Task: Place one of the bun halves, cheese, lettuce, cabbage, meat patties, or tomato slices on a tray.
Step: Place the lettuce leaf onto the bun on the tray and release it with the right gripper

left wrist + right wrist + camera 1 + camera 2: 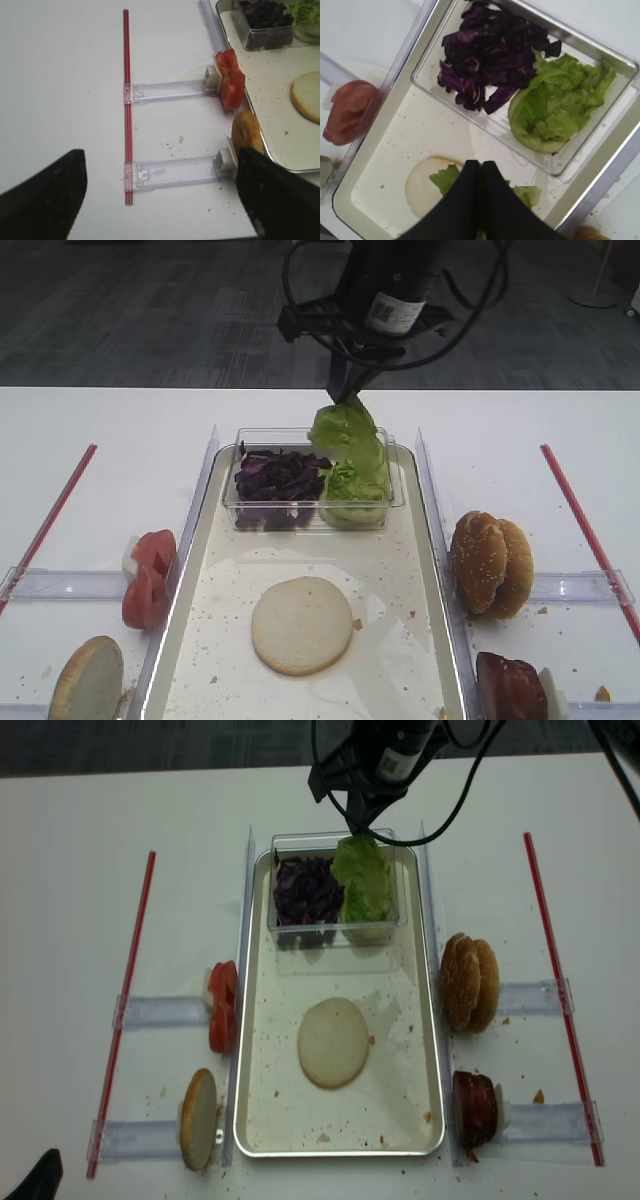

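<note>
My right gripper (345, 395) is shut on a light green lettuce leaf (345, 430), which hangs above the clear tub at the far end of the tray (330, 550). In the right wrist view the leaf (447, 180) pokes out on both sides of the closed gripper (481, 165). More lettuce (355, 490) and purple cabbage (278, 480) lie in the tub. A pale bun half (301, 625) lies cut face up on the tray. My left gripper (160, 155) is open over bare table to the left. Cheese is out of view.
Tomato slices (148, 575) and a bun half (85, 680) stand in holders left of the tray. Sesame bun halves (490, 562) and meat patties (510, 685) stand to its right. Red strips (55, 510) run along both sides of the table.
</note>
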You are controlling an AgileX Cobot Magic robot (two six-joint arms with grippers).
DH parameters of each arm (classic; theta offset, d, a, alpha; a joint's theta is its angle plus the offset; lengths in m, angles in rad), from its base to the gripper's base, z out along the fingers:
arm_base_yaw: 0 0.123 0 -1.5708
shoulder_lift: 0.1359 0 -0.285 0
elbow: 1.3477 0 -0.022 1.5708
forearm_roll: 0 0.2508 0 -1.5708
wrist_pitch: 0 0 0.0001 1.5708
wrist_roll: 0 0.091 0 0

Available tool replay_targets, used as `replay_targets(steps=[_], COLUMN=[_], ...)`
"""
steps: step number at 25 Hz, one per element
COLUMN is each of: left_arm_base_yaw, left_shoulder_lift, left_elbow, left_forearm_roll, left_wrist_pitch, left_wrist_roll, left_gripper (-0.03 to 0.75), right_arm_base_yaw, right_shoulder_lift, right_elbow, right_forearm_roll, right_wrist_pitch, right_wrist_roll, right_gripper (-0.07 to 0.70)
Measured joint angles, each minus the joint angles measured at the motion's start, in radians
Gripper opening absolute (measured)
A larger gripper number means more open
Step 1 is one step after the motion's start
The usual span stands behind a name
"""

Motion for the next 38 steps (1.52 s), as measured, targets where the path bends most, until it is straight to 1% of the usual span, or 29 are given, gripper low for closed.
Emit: replay_targets(steps=[4,10,17,23,29,38], left_arm_base_yaw=[0.0,0.0,0.0,0.0,0.0,0.0], left_shoulder_lift=[0.0,0.0,0.0,0.0,0.0,0.0], left_elbow=[0.0,0.0,0.0,0.0,0.0,0.0], left_forearm_roll=[0.0,0.0,0.0,0.0,0.0,0.0], left_wrist_pitch=[0.0,0.0,0.0,0.0,0.0,0.0], left_wrist_roll=[0.0,0.0,0.0,0.0,0.0,0.0], left_gripper=[0.564,0.564,0.564,0.564,0.564,0.564], right_arm_base_yaw=[0.036,0.131,0.258,0.27,0.27,0.27], right_shoulder_lift=[-0.067,-0.114,-0.114,-0.114,-0.114,-0.091], right_elbow=[0.087,0.188,0.251,0.266,0.266,0.266], right_forearm_roll=[0.003,0.006,0.012,0.016,0.061,0.067], right_wrist_pitch=[0.0,0.0,-0.004,-0.006,-0.006,-0.006], right_wrist_roll=[-0.008,-0.011,-0.011,-0.013,-0.017,-0.036], right_gripper=[0.047,0.047,0.047,0.047,0.047,0.047])
